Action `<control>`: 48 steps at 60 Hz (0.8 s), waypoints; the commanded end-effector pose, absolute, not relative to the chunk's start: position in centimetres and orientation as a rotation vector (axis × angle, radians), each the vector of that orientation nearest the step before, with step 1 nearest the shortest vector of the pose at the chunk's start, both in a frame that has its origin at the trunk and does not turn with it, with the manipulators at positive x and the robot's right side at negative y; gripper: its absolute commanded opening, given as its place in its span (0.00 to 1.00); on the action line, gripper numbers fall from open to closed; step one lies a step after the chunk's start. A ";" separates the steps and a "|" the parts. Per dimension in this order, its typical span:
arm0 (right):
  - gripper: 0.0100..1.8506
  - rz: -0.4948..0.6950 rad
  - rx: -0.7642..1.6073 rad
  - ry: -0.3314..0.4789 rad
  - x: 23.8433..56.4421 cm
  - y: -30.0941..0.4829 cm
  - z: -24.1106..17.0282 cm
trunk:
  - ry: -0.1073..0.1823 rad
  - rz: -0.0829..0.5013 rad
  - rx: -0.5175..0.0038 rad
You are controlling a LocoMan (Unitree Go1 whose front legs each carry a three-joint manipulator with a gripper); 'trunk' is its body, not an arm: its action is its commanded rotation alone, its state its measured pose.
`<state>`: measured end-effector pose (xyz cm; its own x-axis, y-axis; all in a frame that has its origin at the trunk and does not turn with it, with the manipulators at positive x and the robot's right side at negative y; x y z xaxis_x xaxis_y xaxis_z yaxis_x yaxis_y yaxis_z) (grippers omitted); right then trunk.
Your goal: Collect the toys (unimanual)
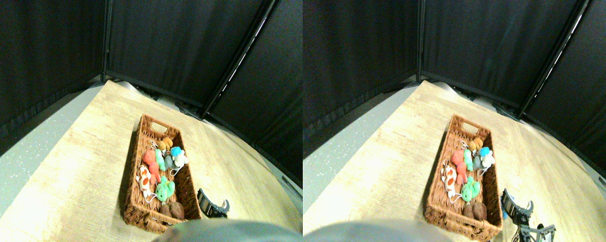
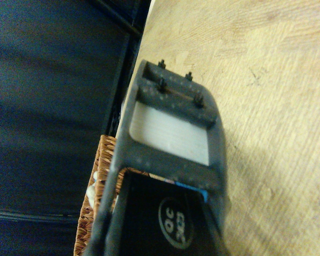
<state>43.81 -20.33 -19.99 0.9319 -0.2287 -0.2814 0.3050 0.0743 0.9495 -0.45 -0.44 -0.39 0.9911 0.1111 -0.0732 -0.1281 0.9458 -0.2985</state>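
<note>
1. A long wicker basket (image 1: pixel 137 166) is seen in the middle of the wooden table (image 1: pixel 70 176).
2. Most of the toys that can be seen are already lying inside the basket.
3. An orange-brown toy (image 1: pixel 166 143) is at the 12 o'clock end of the basket, and a blue and white toy (image 1: pixel 176 156) is next to it.
4. A red toy (image 1: pixel 150 160) and a white-orange spotted toy (image 1: pixel 143 180) are found along the 9 o'clock side.
5. A green toy (image 1: pixel 165 189) and a brown toy (image 1: pixel 173 210) are at the 6 o'clock end.
6. Something blue and white is seen left on the table by the gripper, so the job is judged to be not yet done.
7. The right gripper (image 1: pixel 213 207) is kept low, just beside the basket at about 4 o'clock.
8. Nothing is seen held in it, but it cannot be told if the jaws are wide or narrow.
</note>
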 end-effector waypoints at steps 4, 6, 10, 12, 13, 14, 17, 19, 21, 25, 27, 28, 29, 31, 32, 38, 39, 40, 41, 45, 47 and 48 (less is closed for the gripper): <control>0.40 -0.375 1.477 0.073 43.9 -19.8 -19.9 | 0.085 0.138 -0.334; 0.40 -0.385 1.487 0.083 43.9 -19.5 -19.9 | 0.085 0.139 -0.335; 0.40 -0.390 1.514 0.097 44.0 -19.2 -19.9 | 0.086 0.141 -0.338; 0.41 -0.393 1.514 0.111 44.1 -18.9 -19.9 | 0.085 0.142 -0.338; 0.41 -0.393 1.514 0.111 44.1 -18.9 -19.9 | 0.087 0.144 -0.341; 0.41 -0.400 1.516 0.117 44.2 -18.8 -19.9 | 0.087 0.145 -0.341; 0.41 -0.406 1.509 0.121 44.2 -18.4 -20.0 | 0.087 0.147 -0.342; 0.41 -0.412 1.505 0.124 44.2 -18.3 -20.0 | 0.087 0.147 -0.342; 0.41 -0.404 1.509 0.131 44.3 -18.3 -20.4 | 0.087 0.149 -0.345; 0.41 -0.409 1.500 0.134 44.4 -18.2 -20.7 | 0.089 0.150 -0.346; 0.41 -0.409 1.498 0.135 44.5 -18.2 -21.0 | 0.089 0.151 -0.346; 0.41 -0.413 1.497 0.135 44.5 -18.2 -21.2 | 0.089 0.151 -0.346; 0.41 -0.421 1.494 0.135 44.5 -18.2 -21.3 | 0.089 0.152 -0.346; 0.41 -0.427 1.494 0.136 44.4 -18.2 -21.3 | 0.089 0.152 -0.346; 0.41 -0.431 1.497 0.134 44.5 -18.2 -21.5 | 0.091 0.151 -0.345; 0.42 -0.455 1.505 0.132 44.6 -18.6 -22.2 | 0.095 0.150 -0.340; 0.42 -0.457 1.507 0.134 44.7 -18.7 -22.4 | 0.095 0.150 -0.340; 0.42 -0.457 1.507 0.136 44.7 -18.8 -22.5 | 0.095 0.150 -0.340; 0.42 -0.459 1.501 0.135 44.8 -18.9 -22.6 | 0.097 0.149 -0.338; 0.42 -0.472 1.508 0.138 44.9 -19.3 -23.0 | 0.101 0.147 -0.334; 0.41 -0.486 1.499 0.139 45.0 -19.5 -23.2 | 0.102 0.147 -0.333; 0.41 -0.489 1.500 0.137 45.0 -19.6 -23.3 | 0.103 0.146 -0.333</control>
<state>44.90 -18.89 -22.49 0.9156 -0.1903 -0.3542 0.3551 -0.0307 0.9343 -0.60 -0.29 -0.39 0.9889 0.1196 -0.0887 -0.1416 0.9390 -0.3133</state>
